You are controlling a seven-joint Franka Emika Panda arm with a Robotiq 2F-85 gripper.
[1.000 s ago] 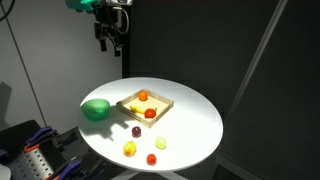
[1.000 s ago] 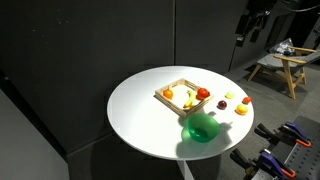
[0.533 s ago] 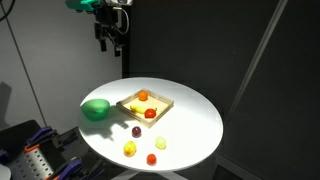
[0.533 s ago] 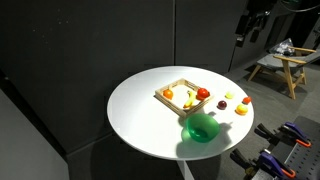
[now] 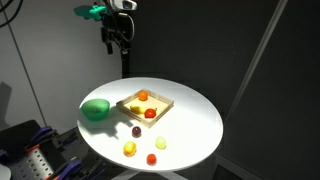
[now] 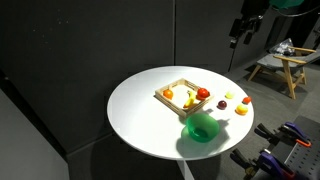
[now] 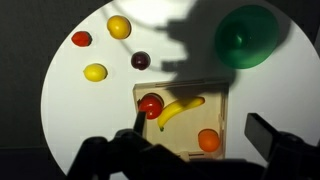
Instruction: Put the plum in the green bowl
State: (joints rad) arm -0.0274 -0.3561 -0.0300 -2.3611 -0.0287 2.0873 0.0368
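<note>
- Wrist view is looking straight down on a round white tabletop (image 7: 70, 115). The plum (image 7: 141, 61) is lying on bare tabletop just beside the wooden tray (image 7: 231, 105), touching nothing.
- The green bowl (image 7: 245, 35) is sitting on the same tabletop, well apart from the plum, beyond a corner of the tray.
- The gripper (image 5: 120, 42) is hanging high above the tabletop in an exterior view. Its jaws are standing wide apart and holding nothing.
- Reaching for the plum is looking like the step in hand. A straight descent, keeping the plum centred between the jaws, is looking like the best approach.
- A yellow fruit (image 7: 95, 72) and a red-orange fruit (image 7: 81, 39) are lying near the plum, so the jaws are needing an angle that is avoiding both.
- Being round, the plum is likely to roll, so slow, gentle closing around its widest part is looking wise.
</note>
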